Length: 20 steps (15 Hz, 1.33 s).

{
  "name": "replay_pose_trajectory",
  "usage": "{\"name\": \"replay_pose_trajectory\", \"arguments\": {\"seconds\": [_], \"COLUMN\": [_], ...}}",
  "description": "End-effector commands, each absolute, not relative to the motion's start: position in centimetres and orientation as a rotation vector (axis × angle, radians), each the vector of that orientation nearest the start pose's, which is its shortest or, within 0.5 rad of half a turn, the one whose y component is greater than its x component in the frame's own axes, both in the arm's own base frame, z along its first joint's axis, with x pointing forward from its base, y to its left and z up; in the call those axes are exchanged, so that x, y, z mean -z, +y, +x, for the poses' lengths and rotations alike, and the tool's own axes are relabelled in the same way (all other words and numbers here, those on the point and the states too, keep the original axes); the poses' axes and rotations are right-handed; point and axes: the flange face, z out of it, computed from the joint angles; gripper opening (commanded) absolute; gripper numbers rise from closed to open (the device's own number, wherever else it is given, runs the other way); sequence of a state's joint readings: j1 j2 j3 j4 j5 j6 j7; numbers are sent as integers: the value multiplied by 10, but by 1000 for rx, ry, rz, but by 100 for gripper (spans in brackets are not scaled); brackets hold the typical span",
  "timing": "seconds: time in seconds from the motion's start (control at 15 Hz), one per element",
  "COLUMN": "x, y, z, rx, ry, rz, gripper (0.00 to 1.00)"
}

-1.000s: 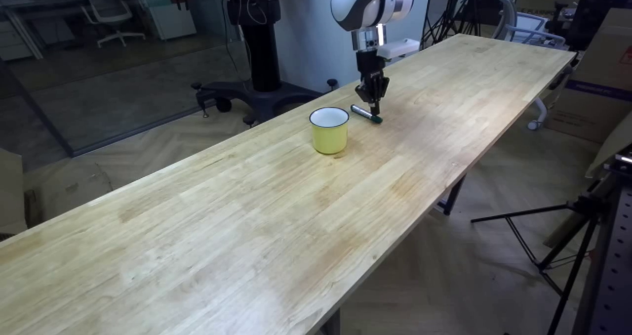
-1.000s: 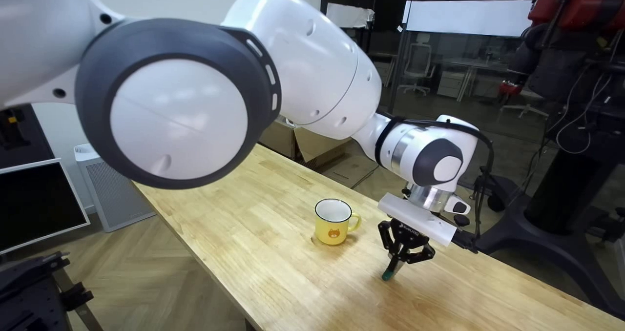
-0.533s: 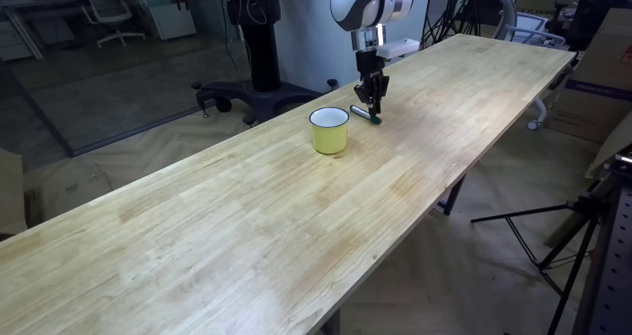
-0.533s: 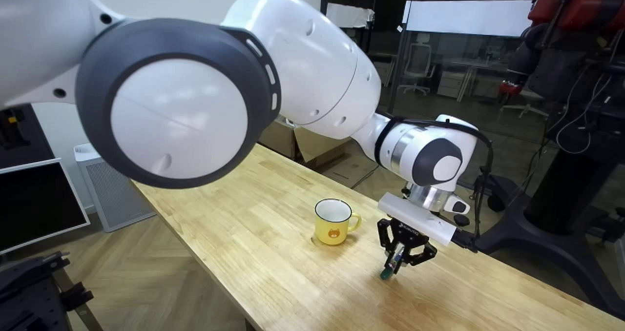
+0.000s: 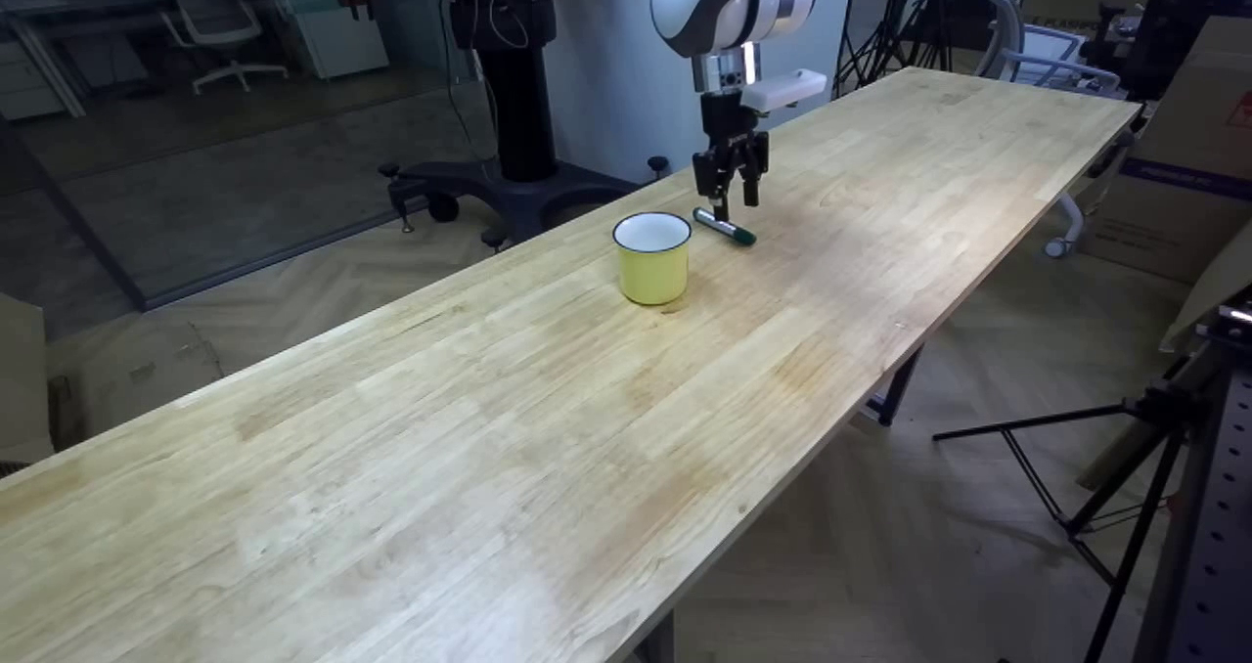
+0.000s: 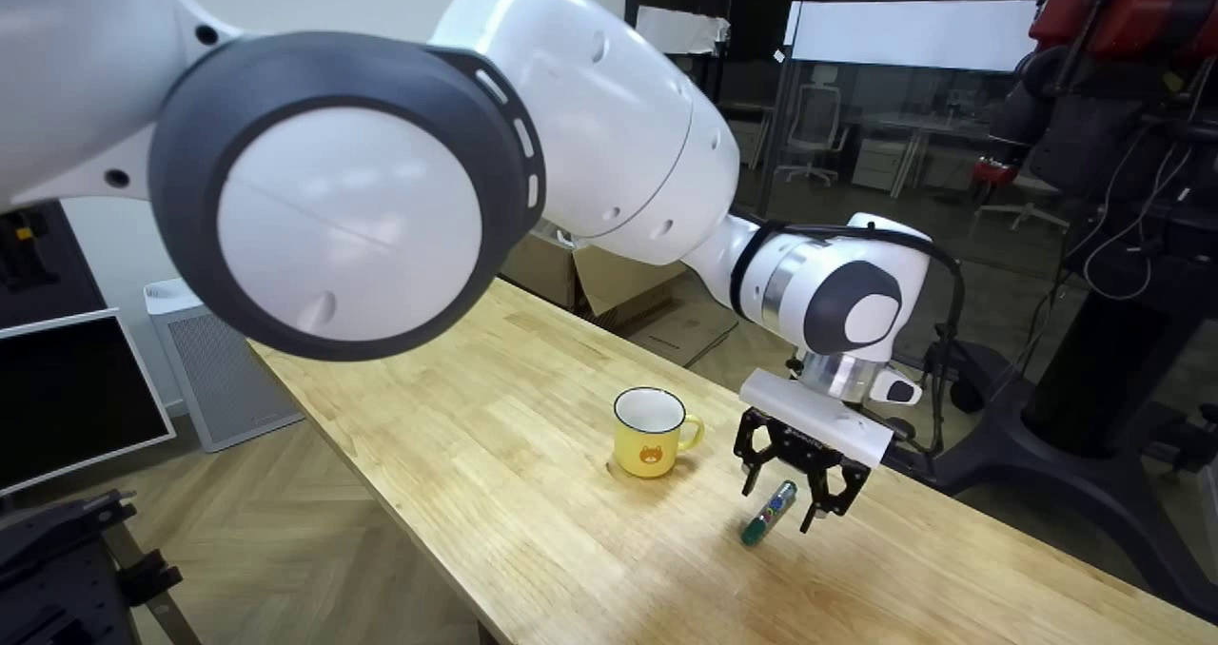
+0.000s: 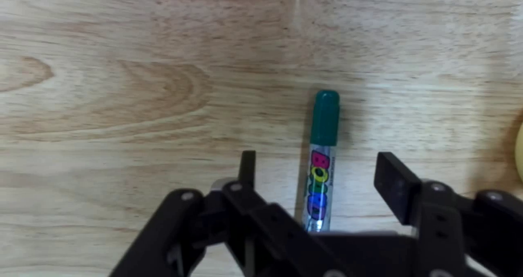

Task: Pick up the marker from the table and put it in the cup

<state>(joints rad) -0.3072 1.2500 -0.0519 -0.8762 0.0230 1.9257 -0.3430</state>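
Observation:
The marker, with a green cap and a clear body printed in bright colours, lies on the wooden table. My gripper is open just above it, one finger on each side and a gap to both. The marker's uncapped end is hidden behind the gripper in the wrist view. In an exterior view the spread fingertips stand over the marker. Close by is the yellow cup, upright, with a white inside, dark rim and handle. Only a sliver of the cup shows at the wrist view's right edge.
A dark wheeled stand is on the floor beyond the table's far edge. Off the near side, a black tripod stands on the floor. The white arm reaches over the table in an exterior view.
The fingers, together at the marker a second ago, have spread wide apart. The gripper has risen slightly. Marker and cup lie almost exactly where they were.

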Motion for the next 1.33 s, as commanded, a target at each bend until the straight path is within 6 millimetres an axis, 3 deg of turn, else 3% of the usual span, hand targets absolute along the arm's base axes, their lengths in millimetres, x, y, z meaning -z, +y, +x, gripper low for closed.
{"name": "replay_pose_trajectory", "arguments": {"seconds": [0.0, 0.4, 0.93, 1.0, 1.27], "x": [-110, -106, -85, -83, -79], "y": [-249, -246, -247, -247, -248], "z": [726, 728, 722, 722, 723], "rx": [-304, -347, -415, -417, -413], "ry": [44, 47, 30, 27, 24], "rz": [-3123, -3136, -3130, -3132, -3140], "gripper": [100, 100, 100, 78, 51]}}
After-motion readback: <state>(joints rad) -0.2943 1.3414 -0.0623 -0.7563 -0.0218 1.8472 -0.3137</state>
